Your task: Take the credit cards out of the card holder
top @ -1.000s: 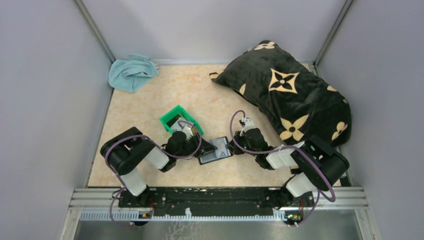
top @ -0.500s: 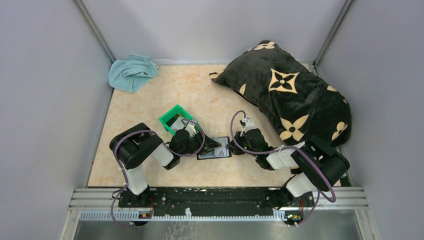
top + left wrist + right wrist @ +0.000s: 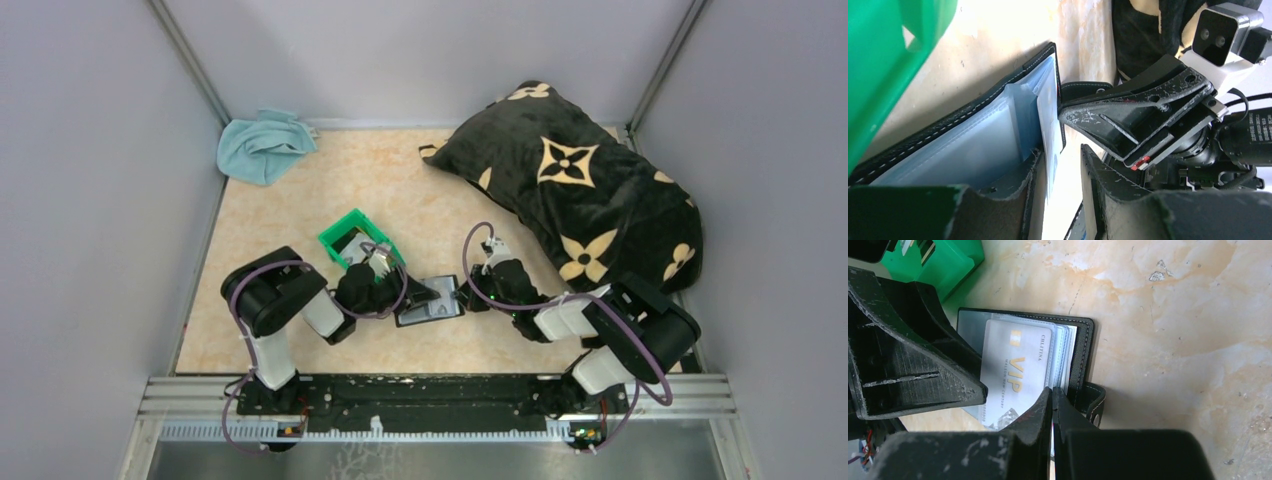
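- Our left gripper (image 3: 1059,150) stands parted, astride a sleeve (image 3: 1045,115) of the holder (image 3: 1083,360).
- Our right gripper (image 3: 1052,390) is closed, tips at the holder's edge.
- We see 1 VIP card (image 3: 1013,370); the bin (image 3: 335,232) sits at the holder's 10 o'clock.

Boxed in on three sides by plain, matte grey-lilac walls (image 3: 420,50), joined at the far corners by slanting aluminium posts (image 3: 188,60). Floored with a counter (image 3: 300,200) of cream and peach marbling, lit softly and evenly, with only faint shadows. Edged along the near side by a ribbed metal rail (image 3: 700,395). Crowded at the far right by a black pillow (image 3: 580,190) with tan flower motifs. Marked in the far left corner by a crumpled pale blue cloth (image 3: 260,145).
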Tool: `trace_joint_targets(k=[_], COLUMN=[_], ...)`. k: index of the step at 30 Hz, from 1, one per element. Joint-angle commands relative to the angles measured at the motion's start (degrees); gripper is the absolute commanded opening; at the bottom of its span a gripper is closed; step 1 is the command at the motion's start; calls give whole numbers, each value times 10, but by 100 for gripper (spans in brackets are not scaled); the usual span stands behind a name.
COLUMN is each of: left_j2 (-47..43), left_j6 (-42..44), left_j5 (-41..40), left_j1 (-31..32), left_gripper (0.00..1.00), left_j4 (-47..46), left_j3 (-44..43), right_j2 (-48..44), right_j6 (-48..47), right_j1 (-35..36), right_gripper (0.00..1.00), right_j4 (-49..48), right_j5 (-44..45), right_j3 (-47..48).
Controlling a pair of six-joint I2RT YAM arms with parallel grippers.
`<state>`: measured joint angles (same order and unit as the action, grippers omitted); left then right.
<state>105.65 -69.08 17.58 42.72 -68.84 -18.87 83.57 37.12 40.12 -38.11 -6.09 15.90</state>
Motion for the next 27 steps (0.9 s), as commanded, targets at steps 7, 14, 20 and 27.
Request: trace_joint_targets(k=[7,14,20,27], left_j2=[-13,-15,-17,-55], left_j6=[-7,-5,-1,18], left_j5=[26,31,30,30], left_j1=[-29,-44,-46,-46], left_gripper=[36,34,2,2], left_j4=[-68,-75,-66,-30], left_j3=[44,62,70,92], right_j2=[3,10,23,28], right_j6=[2,2,1,0], right_j1=[8,8,8,8], right_gripper=[0,0,0,0], right_j4=[66,65,58,62], right_j5=[-5,-4,-8,-6], right_j3=[-21,-19,-15,-11])
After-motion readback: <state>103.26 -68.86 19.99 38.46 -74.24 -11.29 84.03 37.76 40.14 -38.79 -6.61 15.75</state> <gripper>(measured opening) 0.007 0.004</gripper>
